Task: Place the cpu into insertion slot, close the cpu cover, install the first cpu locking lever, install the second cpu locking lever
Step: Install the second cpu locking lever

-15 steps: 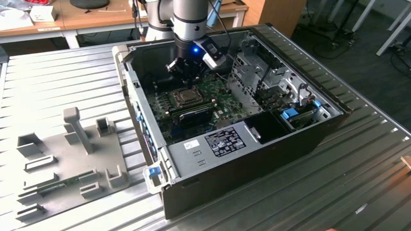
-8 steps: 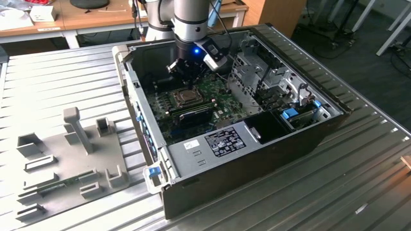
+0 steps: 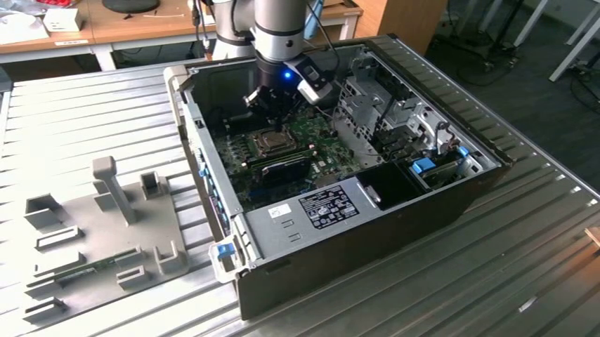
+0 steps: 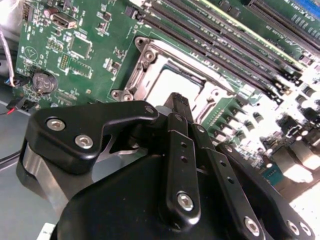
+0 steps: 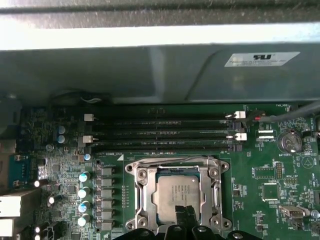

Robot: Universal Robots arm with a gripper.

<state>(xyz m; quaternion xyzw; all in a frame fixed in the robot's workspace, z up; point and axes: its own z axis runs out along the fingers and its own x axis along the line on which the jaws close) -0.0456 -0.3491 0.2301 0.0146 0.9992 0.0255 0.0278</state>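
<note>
Cpu (image 5: 181, 194): seated flat in insertion slot (image 5: 139, 197), cpu cover (image 5: 177, 164) down around it, framing chip top. Gripper (image 5: 184, 216): fingers pressed together, empty, tip poised at socket edge, apparently for lever work.

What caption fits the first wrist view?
Claw poised at the edge of the insertion slot, the cpu seated inside and the cpu cover framing it.
</note>
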